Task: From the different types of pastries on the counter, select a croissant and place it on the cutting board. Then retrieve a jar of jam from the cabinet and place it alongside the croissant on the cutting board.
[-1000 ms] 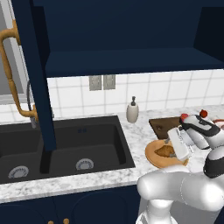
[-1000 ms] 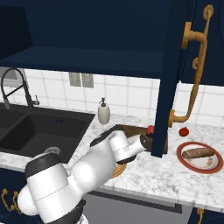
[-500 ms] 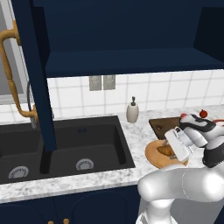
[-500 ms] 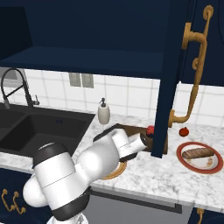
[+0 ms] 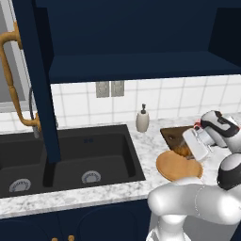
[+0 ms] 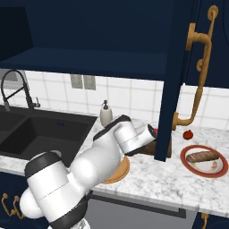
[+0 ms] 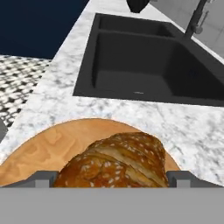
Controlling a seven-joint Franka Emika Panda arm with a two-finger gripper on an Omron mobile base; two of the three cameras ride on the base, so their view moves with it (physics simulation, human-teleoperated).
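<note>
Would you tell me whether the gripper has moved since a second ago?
Yes. In the left base view the gripper has come up, closer to the cutting board and away from the round wooden plate.

Croissant (image 7: 118, 162) above round wooden plate (image 7: 39, 151) between fingers (image 7: 43, 178), sink (image 7: 148, 65) beyond.

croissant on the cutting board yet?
No, in the hand view the croissant is held above the round light-tan wooden plate, between the fingertips of the gripper, not on the dark board.
</note>
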